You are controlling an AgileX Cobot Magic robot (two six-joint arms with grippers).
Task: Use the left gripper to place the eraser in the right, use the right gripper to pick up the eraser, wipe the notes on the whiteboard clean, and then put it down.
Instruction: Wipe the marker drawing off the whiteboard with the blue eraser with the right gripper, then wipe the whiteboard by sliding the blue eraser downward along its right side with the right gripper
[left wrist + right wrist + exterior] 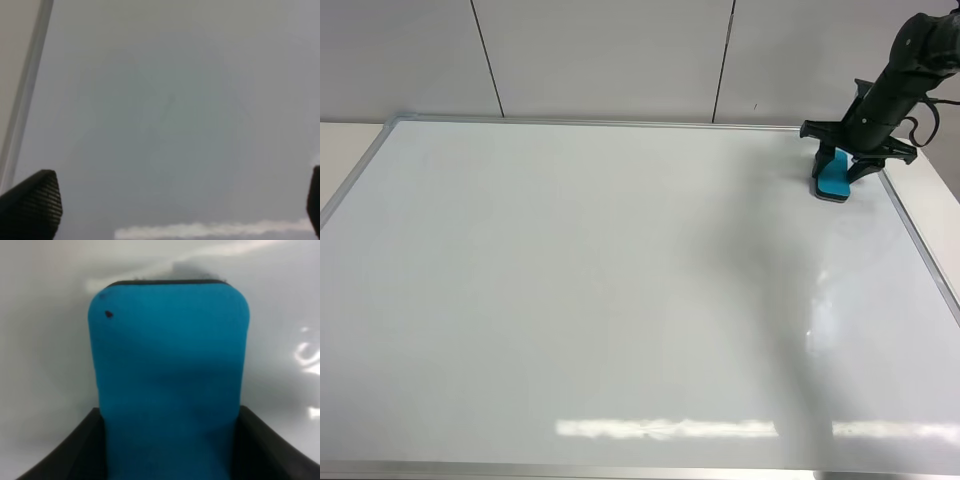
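The right gripper (840, 165) grips the eraser (833, 182) by its sides, long axis pointing straight out from it, at the far right corner of the whiteboard (570, 300). The left gripper (172, 205) stands wide open and empty.

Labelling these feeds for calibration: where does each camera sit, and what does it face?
Exterior high: mounted above, looking down on the whiteboard; right arm shows.
Left wrist: faces bare whiteboard; open jaws' tips show.
Right wrist: close over the eraser, jaws flanking it.
Shared: exterior and right wrist both show the eraser.
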